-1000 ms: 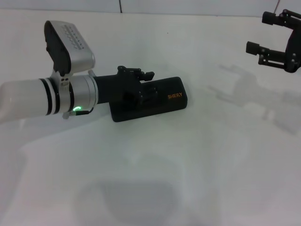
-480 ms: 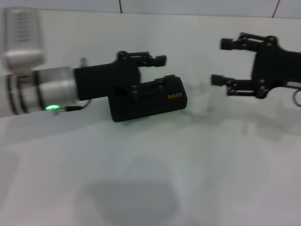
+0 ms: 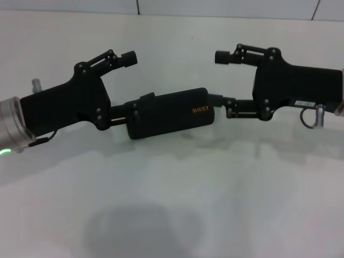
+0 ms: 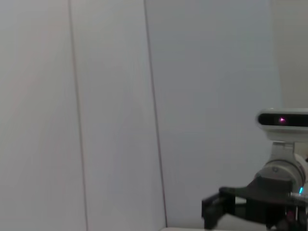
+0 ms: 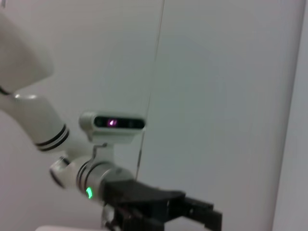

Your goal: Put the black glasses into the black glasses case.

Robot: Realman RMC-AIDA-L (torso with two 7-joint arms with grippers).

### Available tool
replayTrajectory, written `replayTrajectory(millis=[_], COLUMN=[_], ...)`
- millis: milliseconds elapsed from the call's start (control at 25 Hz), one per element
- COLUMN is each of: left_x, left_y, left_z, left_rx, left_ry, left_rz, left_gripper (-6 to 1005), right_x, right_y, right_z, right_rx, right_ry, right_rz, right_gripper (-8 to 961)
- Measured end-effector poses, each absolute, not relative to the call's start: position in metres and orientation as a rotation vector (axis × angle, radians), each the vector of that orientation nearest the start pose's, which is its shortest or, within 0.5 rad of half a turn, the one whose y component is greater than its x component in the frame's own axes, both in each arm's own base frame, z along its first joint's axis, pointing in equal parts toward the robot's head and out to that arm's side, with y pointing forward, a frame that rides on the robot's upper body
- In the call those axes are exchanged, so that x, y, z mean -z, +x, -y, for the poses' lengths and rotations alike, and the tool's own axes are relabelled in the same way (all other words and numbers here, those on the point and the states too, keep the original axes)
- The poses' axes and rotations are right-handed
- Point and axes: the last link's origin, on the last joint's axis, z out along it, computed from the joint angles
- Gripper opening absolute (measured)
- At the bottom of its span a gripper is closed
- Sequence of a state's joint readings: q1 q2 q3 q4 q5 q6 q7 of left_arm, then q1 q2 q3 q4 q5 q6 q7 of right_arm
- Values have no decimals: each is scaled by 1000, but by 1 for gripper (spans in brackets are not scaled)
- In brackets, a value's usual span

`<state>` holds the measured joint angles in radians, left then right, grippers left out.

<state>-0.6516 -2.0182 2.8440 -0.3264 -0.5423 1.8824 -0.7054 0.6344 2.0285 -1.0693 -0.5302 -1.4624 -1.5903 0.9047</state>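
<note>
Black and closed, the case point(image 3: 171, 113) lies flat on a white table point(image 3: 226, 193) in the middle of our head view, its lid down and small orange lettering point(image 3: 200, 109) showing near its right end. We cannot see the glasses anywhere; whether they are inside the shut case we cannot tell.

Our left gripper point(image 3: 128, 85) reaches in from the left side, well above the case. Its fingers are spread apart: the upper finger point(image 3: 127, 58) points out above the case's left end, and the lower finger point(image 3: 122, 106) hovers well above that same end, not touching it.

Our right gripper point(image 3: 221, 78) comes in from the right side, mirroring the left one. Its fingers are also spread wide: the upper one point(image 3: 231, 56) sits above and clear of the case, and the lower one point(image 3: 236, 104) hovers well above the case's right end just beside the lettering.

From the left wrist view we see mostly a pale wall, with the right gripper point(image 4: 216, 214) and its arm low in one corner. From the right wrist view we see the left arm point(image 5: 33, 120) against the same wall, ending in the left gripper point(image 5: 197, 214).
</note>
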Motion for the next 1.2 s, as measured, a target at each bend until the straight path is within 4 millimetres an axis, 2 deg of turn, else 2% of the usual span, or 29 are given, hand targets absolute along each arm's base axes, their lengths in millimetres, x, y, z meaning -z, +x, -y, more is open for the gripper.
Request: replayTrajectory(millis=[120, 240, 800, 1200], left_x=[-14, -11, 1, 8], left_y=[-264, -265, -265, -262], left_z=[-300, -295, -287, -284], left_rx=[1121, 1149, 1151, 1133], left_ry=[-2482, -2428, -2464, -2502], left_rz=[118, 137, 153, 105], left_gripper=[849, 889, 889, 889], right_x=[10, 12, 19, 20], right_y=[181, 181, 188, 189], right_z=[-348, -347, -342, -341], right_rx=[-1051, -1034, -1004, -974], right_ry=[-2676, -2695, -2698, -2701], right_rz=[194, 203, 212, 281], right_gripper=[763, 762, 757, 756])
